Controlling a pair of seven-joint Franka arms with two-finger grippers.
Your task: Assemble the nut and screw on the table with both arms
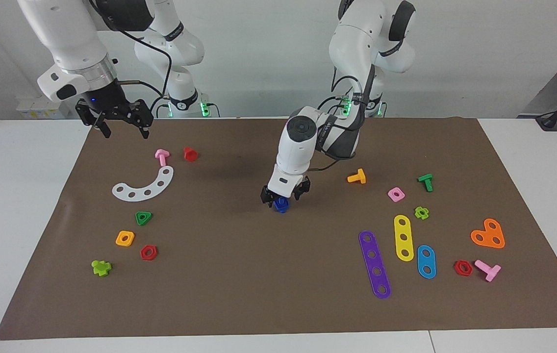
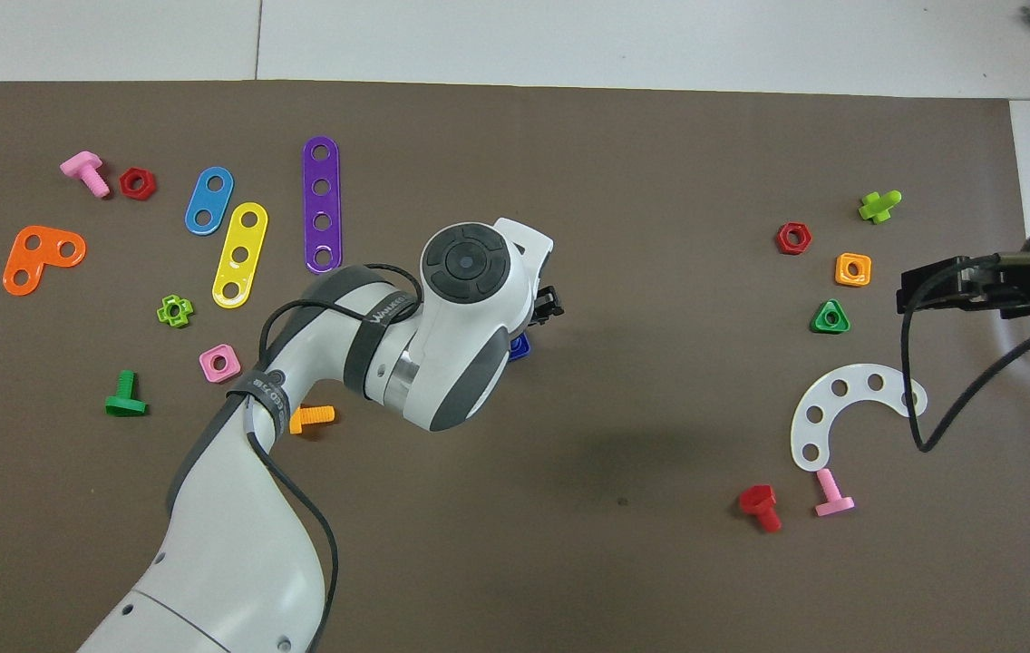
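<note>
Hovering low at the middle of the brown mat point(image 1: 239, 294), the left gripper point(image 1: 285, 196) has its fingers spread apart, straddling the dark blue nut and screw point(image 1: 281, 205), which sit on the mat joined as one piece. Up over the mat's corner near the pink bolt point(image 1: 162, 157), the right gripper point(image 1: 120, 128) waits, fingers wide.
</note>
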